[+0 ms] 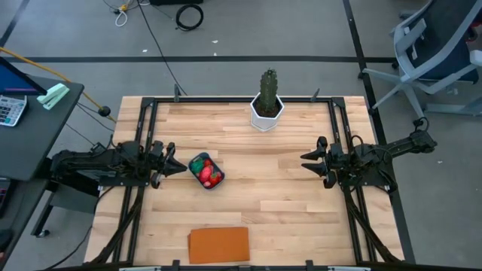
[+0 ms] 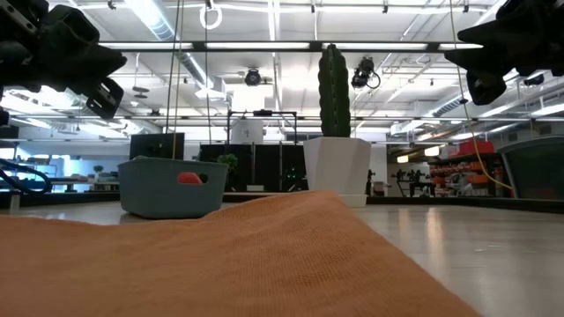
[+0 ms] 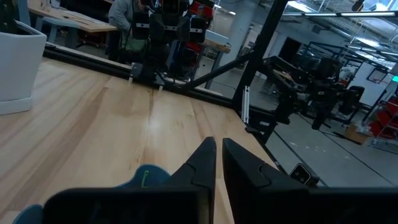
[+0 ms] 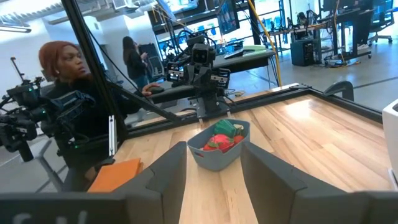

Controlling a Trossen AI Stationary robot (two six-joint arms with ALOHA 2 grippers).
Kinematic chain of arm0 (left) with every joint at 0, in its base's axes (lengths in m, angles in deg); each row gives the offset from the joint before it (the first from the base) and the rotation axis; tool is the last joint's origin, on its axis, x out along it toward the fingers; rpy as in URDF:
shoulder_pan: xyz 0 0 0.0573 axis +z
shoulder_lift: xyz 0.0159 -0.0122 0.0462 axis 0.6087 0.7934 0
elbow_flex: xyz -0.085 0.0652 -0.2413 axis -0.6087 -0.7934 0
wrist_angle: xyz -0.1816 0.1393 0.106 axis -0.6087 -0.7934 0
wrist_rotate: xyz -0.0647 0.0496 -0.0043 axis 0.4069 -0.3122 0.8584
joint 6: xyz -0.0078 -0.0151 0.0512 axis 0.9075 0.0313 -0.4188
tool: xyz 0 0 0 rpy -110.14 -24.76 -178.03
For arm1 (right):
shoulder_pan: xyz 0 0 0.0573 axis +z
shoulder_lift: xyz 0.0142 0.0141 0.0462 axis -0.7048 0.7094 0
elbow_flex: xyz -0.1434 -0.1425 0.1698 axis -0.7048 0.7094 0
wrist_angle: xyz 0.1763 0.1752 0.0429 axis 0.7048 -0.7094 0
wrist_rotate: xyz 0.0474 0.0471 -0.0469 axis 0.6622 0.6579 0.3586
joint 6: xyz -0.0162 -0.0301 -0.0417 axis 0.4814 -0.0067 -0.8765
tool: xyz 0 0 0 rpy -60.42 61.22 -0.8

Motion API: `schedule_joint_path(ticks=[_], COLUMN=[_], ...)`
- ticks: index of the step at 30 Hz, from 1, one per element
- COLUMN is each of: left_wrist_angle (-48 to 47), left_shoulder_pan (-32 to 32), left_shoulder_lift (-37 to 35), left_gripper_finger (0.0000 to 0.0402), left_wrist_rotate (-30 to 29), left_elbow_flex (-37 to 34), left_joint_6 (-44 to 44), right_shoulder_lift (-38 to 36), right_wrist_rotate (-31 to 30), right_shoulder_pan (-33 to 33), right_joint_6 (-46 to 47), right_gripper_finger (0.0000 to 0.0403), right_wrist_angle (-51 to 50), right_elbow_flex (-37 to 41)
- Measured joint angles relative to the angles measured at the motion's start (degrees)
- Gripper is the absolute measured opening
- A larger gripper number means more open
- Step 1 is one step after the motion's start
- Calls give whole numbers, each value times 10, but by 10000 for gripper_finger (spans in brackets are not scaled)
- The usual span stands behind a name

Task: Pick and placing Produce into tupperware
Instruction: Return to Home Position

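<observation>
The teal-blue tupperware sits on the table left of centre, with red, pink and green produce lying inside it. The right wrist view shows the tupperware and the produce heaped in it; the low view shows the tupperware with a red piece peeking over its rim. My left gripper hovers just left of the container, raised off the table, fingers shut and empty. My right gripper hangs open over the table's right part, pointing toward the container.
A tall green cactus in a white pot stands near the far edge, centre. A folded orange cloth lies at the near edge. Bare wood lies between the grippers. People are beyond the table's left side.
</observation>
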Motion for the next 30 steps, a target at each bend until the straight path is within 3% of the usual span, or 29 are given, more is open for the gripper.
schedule_joint_path(ticks=[18, 30], left_wrist_angle=[0, 0], left_shoulder_pan=[0, 0], left_shoulder_lift=[0, 0], left_gripper_finger=[25, 40], left_wrist_rotate=[0, 0], left_elbow_flex=[0, 0], left_joint_6=[0, 0], right_shoulder_lift=[0, 0], right_wrist_rotate=[0, 0], right_shoulder_pan=[0, 0], right_joint_6=[0, 0], right_gripper_finger=[160, 160], right_wrist_angle=[0, 0], right_elbow_flex=[0, 0])
